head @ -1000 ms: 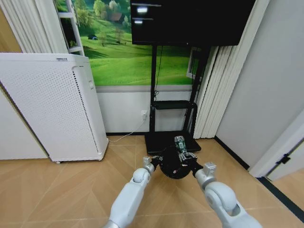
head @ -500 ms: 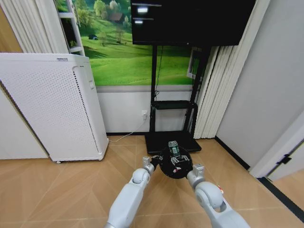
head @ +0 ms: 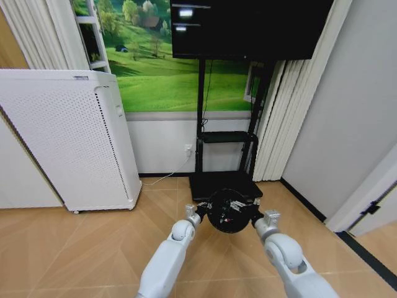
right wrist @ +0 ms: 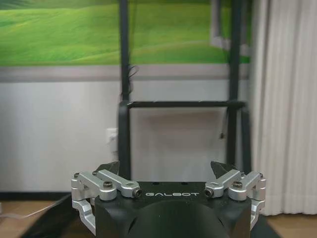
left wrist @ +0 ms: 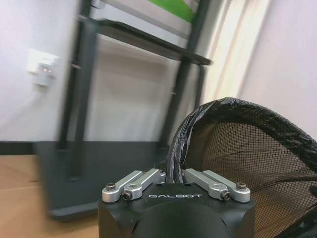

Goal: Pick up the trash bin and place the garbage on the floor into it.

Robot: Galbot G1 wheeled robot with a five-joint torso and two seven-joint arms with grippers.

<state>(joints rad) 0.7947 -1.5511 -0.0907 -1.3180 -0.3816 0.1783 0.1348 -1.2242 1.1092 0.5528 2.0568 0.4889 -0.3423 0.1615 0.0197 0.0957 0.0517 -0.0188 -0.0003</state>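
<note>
Left pincer [left wrist: 174,174] clamps trash bin [head: 228,212] rim; right pincer [right wrist: 167,171] wide, empty; bin contents indistinct.

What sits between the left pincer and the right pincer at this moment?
In the head view, the trash bin hangs between them: the left pincer clamps its rim, and the open right pincer sits beside its far side.

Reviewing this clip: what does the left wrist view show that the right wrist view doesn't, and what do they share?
Left wrist only: the left gripper shut on the rim of the trash bin, whose mesh wall and black liner are close up. Right wrist only: the right gripper open and holding nothing. Both: the green landscape wall picture, a white curtain, the black TV stand and a wall outlet.
</note>
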